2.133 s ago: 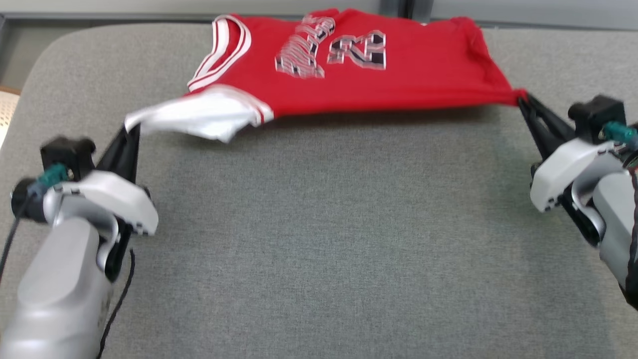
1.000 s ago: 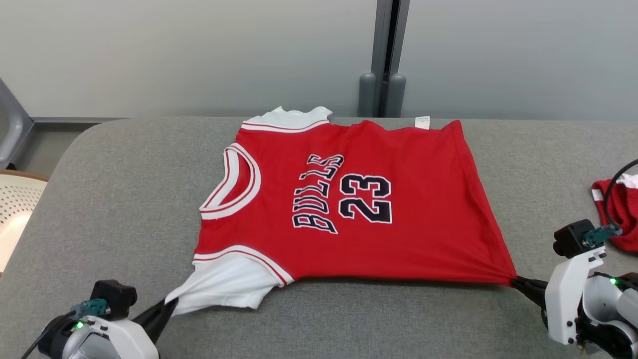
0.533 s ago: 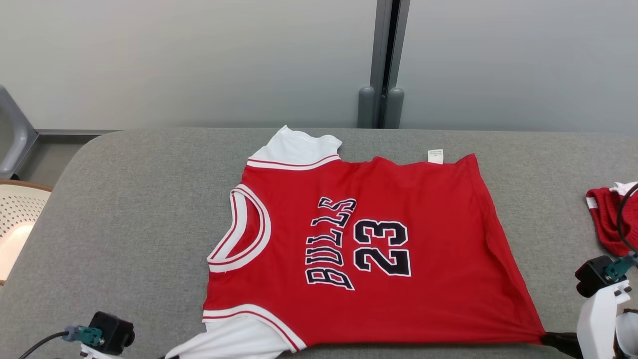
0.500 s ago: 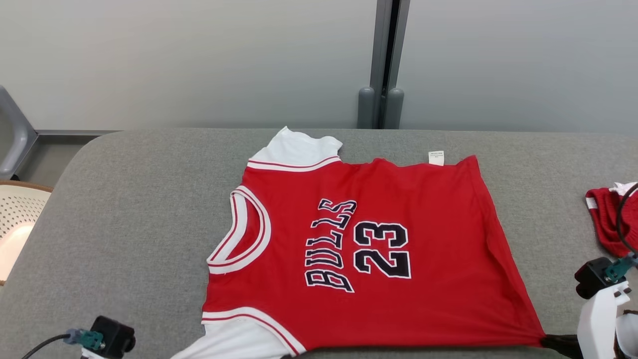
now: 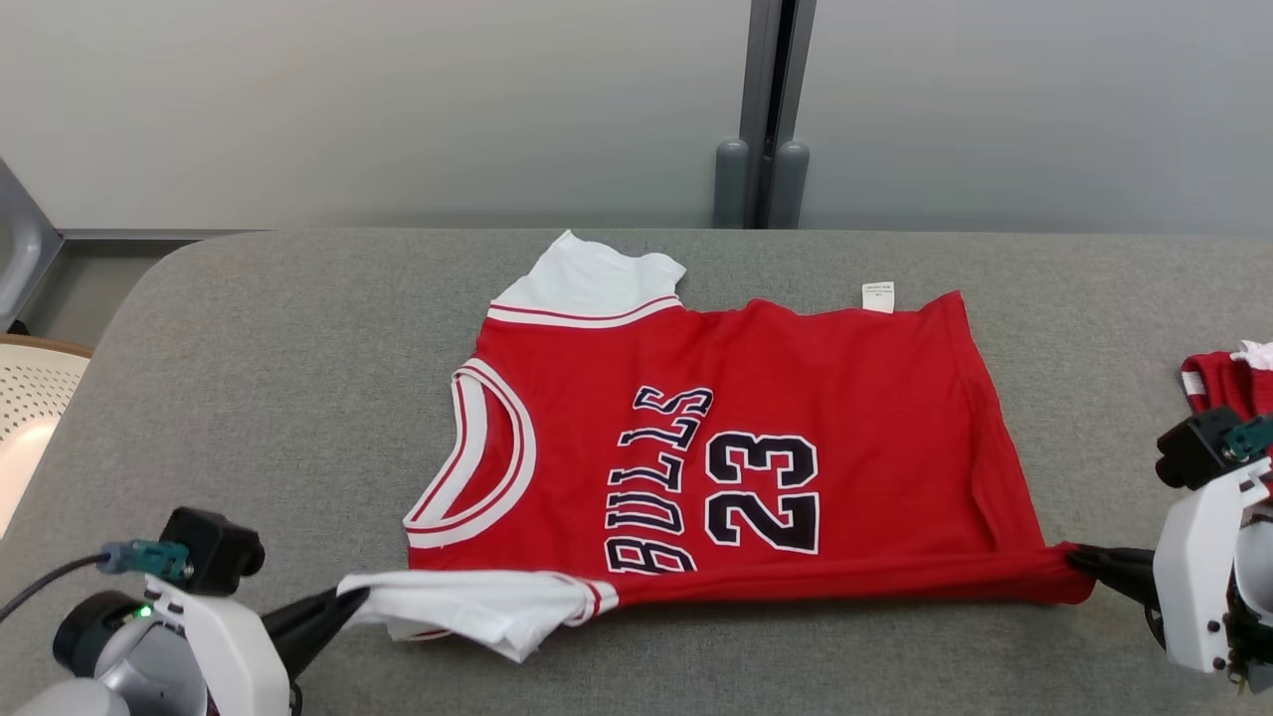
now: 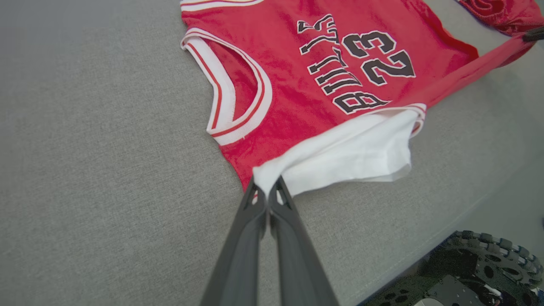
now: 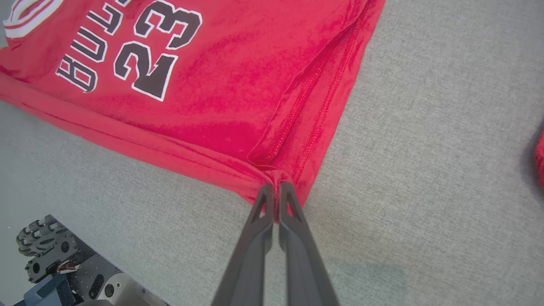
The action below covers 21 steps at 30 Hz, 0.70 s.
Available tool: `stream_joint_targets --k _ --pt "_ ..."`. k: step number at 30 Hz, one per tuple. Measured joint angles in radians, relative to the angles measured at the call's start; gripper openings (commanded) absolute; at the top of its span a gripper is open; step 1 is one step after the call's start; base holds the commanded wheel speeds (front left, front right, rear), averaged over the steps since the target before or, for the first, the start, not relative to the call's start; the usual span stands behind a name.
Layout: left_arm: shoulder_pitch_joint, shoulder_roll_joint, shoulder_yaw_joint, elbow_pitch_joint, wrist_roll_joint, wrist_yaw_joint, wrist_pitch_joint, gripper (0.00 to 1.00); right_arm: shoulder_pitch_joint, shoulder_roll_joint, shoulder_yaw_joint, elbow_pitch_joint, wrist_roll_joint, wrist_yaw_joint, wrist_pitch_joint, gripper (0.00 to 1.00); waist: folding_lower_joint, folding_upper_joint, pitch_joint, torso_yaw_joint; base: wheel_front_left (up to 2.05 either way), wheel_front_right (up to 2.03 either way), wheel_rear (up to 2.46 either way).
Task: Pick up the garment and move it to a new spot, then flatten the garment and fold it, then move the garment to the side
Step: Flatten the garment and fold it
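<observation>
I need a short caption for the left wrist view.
Left gripper pinches the white sleeve of a red jersey on a grey surface.

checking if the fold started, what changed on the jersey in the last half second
The near edge of the jersey has been lifted and carried away from the robot, now folded over the end of the lettering. Nothing let go: left gripper shut on the white sleeve, right gripper on the hem corner. The rest still lies flat.

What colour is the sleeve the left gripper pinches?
The sleeve is white with red-striped trim, clearest in the left wrist view.
</observation>
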State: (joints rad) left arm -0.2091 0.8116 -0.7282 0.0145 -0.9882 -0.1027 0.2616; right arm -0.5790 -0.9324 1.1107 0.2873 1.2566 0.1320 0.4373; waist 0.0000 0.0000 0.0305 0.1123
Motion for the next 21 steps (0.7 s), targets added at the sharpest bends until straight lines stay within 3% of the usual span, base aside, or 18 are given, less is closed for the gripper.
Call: stream_joint_targets --k 8,21 --pt "-0.151 -0.067 -0.006 0.046 0.055 -0.002 0.021 0.00 -0.074 0.045 -0.006 0.052 -0.084 0.000 -0.001 0.00 0.0000 0.0000 0.034 -0.017 0.00 0.00 0.00" --pt "-0.403 -0.188 -0.101 0.301 0.154 -0.021 0.046 0.00 -0.198 0.157 0.036 0.145 -0.188 0.000 -0.050 0.00 0.0000 0.0000 0.137 -0.055 0.00 0.00 0.00"
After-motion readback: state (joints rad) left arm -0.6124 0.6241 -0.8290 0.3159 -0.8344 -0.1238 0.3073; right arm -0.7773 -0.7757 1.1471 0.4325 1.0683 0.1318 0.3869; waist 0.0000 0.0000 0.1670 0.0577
